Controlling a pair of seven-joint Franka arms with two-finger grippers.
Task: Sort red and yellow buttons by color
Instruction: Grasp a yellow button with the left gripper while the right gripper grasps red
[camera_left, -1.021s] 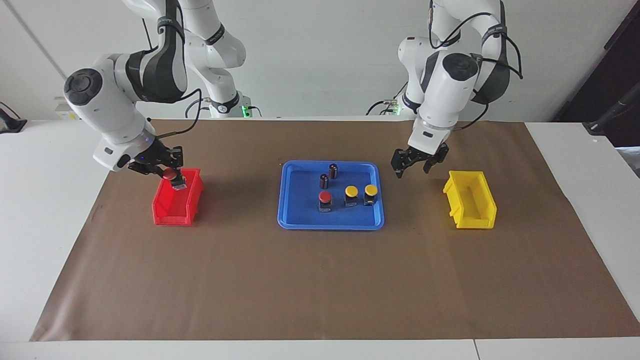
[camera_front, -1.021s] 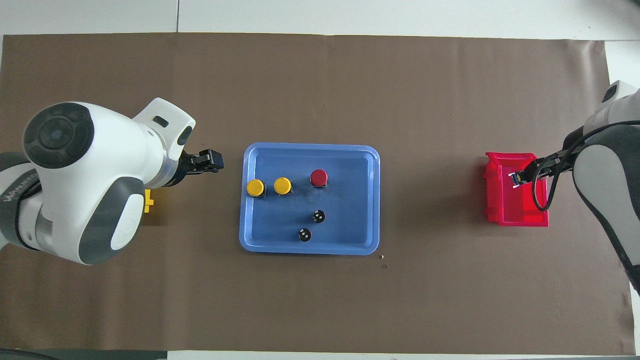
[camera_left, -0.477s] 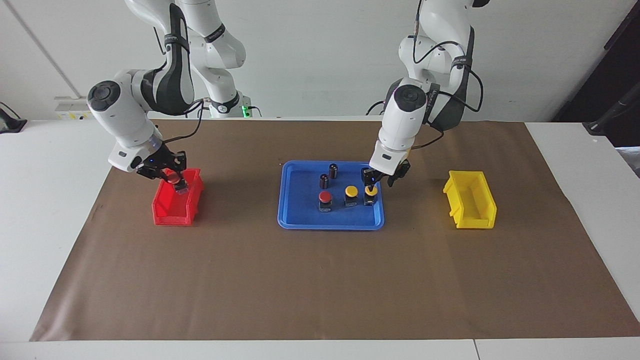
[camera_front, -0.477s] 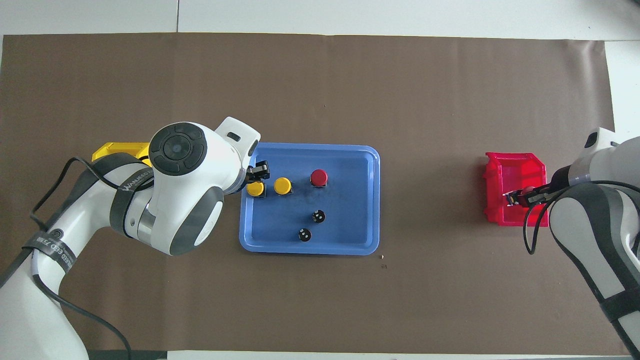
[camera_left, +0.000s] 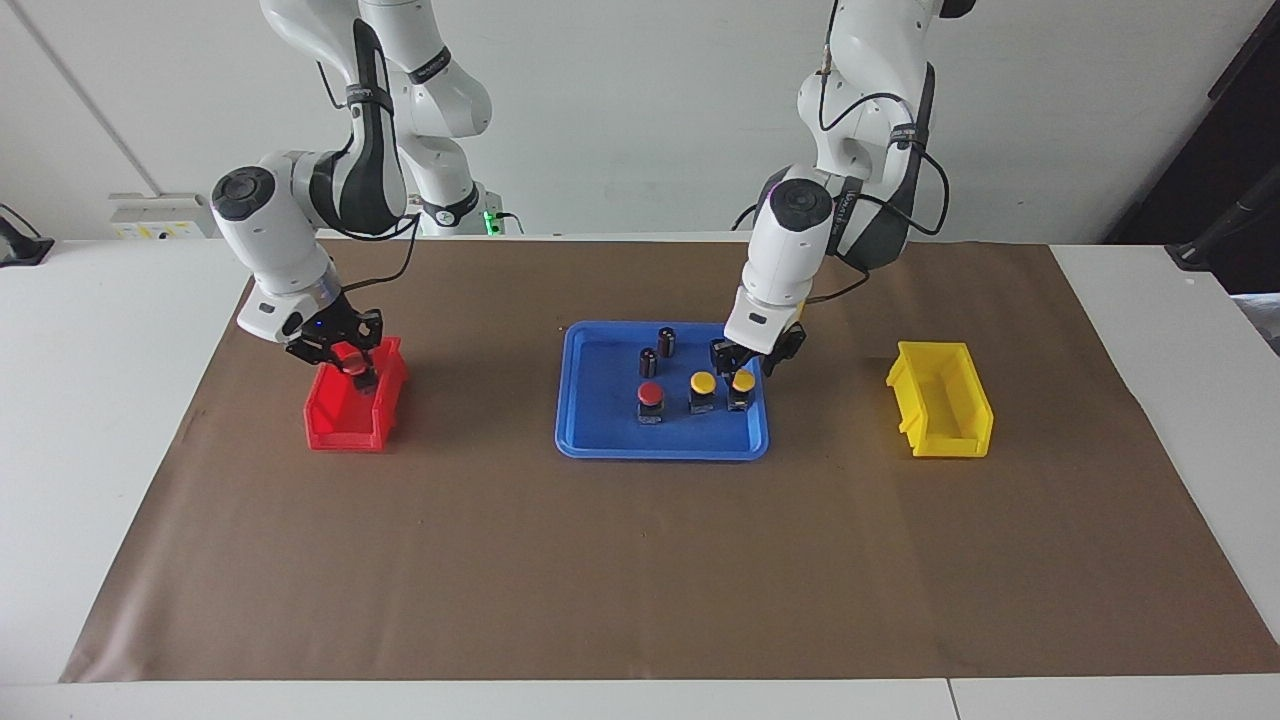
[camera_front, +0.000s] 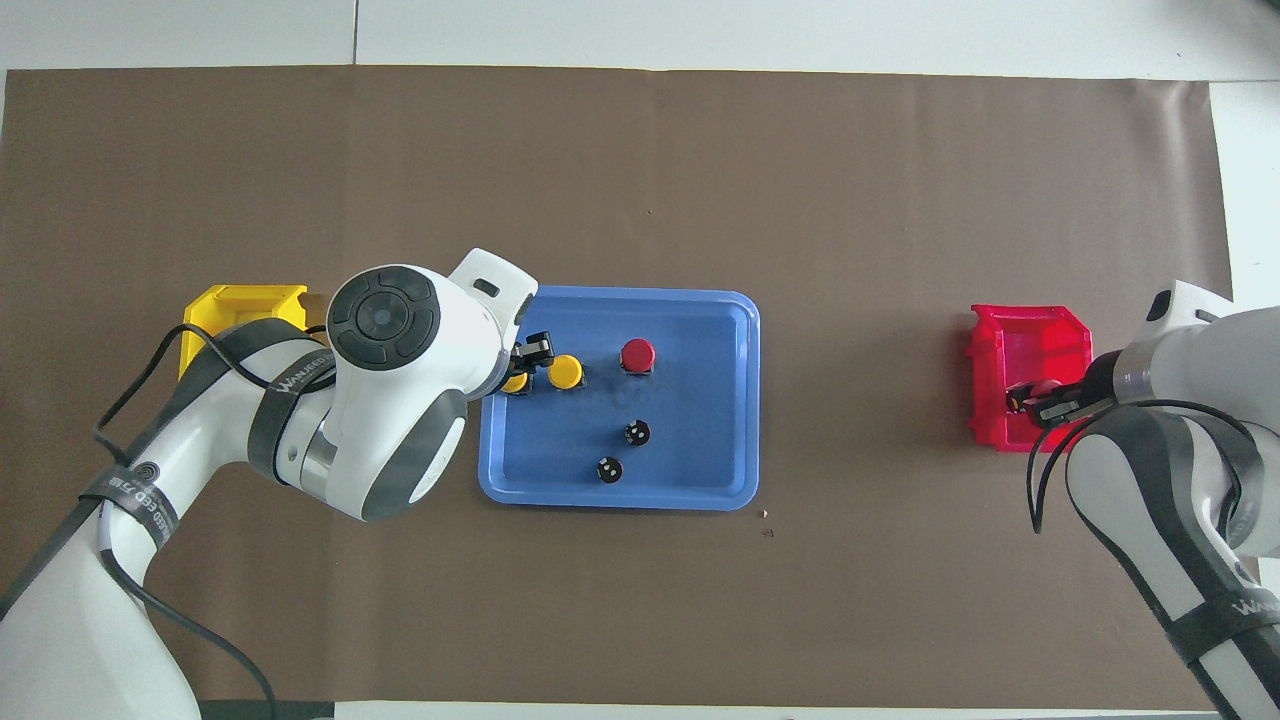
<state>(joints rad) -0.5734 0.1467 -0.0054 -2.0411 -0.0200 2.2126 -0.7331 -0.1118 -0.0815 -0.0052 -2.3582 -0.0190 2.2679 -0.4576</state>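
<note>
Buttons: small hard plastic parts, mushroom cap on a boxy black base; my read is light, rigid, caps smooth and likely slippery. Best hold looks like the flat sides of the base or just under the cap rim, not the dome.

Left end effector (camera_left: 746, 358), centre-right in the facing view, is low over the yellow button (camera_left: 742, 388) at the blue tray's (camera_left: 600, 440) edge toward the left arm's end. Fingers look spread to either side of the cap; contact not confirmed.

Right end effector (camera_left: 340, 352), left of the frame, is over the red bin (camera_left: 335, 430), closed on a red button (camera_left: 349, 355).

Outward: second yellow button (camera_left: 703, 390) sits just beside the first, so little finger clearance between them. Another red button (camera_left: 650, 400) is beside that. Two dark cylinders (camera_left: 657, 351) sit nearer the robots in the tray. Yellow bin (camera_left: 940, 412) is at the right of the frame, empty as far as I can see.

Hidden:
- Overhead view: left wrist covers most of the targeted yellow button and part of the yellow bin.
- Right arm covers part of the red bin; held button's base is hard to make out.
</note>
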